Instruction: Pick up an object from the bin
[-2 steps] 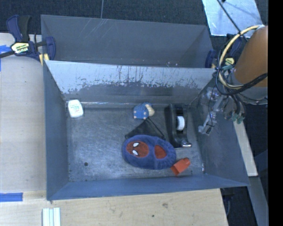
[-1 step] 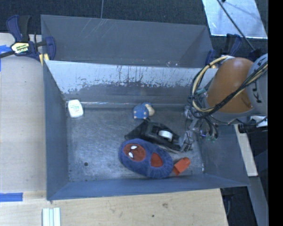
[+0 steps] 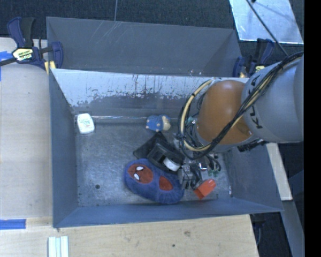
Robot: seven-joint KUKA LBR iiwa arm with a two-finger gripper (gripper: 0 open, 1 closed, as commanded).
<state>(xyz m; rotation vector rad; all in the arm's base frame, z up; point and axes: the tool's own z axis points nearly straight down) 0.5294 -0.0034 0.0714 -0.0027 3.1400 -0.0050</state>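
Along the near wall of the bin [image 3: 150,218], your gripper [image 3: 188,174] sits low with little room. A red-orange block [image 3: 205,188] lies just beside it on the view's right, and the blue plush toy [image 3: 150,185] with red patches lies against its left. You cannot tell whether it is open or gripping anything. Just behind lies a black object [image 3: 156,150]. Farther back sits a small blue-and-yellow toy [image 3: 158,123]. Well off to the left is a white block [image 3: 85,123], with bare floor between.

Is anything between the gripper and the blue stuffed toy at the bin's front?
Nothing visible does. The gripper sits at the right end of the blue stuffed toy with red patches; the black flat object lies behind, the small orange-red block to its right.
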